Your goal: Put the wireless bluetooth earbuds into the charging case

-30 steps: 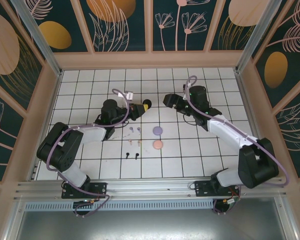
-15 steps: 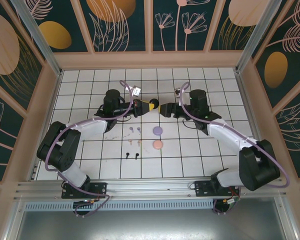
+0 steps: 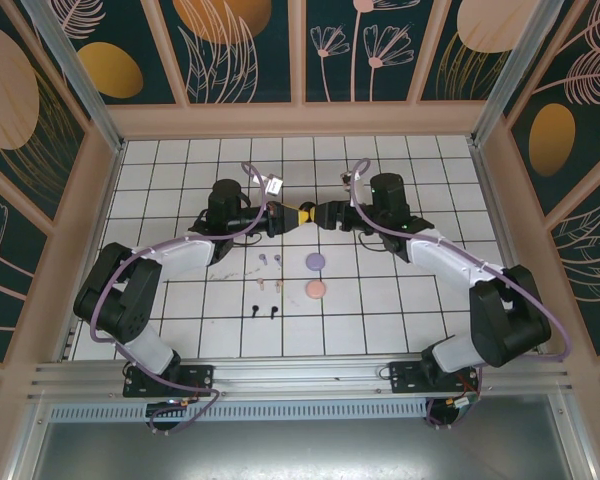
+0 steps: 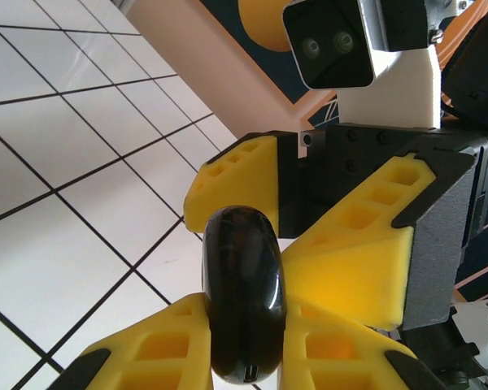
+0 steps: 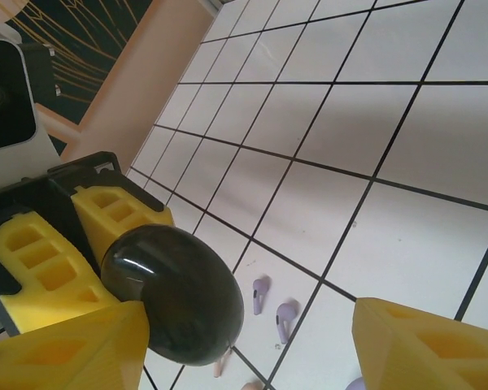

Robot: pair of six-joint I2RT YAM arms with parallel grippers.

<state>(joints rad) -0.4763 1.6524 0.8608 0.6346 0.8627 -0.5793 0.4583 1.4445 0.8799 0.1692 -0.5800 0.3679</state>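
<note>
Case [image 4: 244, 301] up between both grippers: left gripper [image 3: 301, 213] at its nine o'clock, right gripper [image 3: 321, 215] at three. Earbuds [image 3: 279, 285] at six, round cases [image 3: 316, 261] beside them at three.

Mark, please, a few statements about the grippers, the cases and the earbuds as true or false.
1. The left gripper is shut on the black case. True.
2. The right gripper is clamped on the lilac case. False: it stands open at the black case, and the lilac case lies on the table.
3. The lilac earbuds lie on the tiles, outside any case. True.
4. The pink case is held in the air. False: it rests on the table, just nearer the arm bases than the lilac case.
</note>
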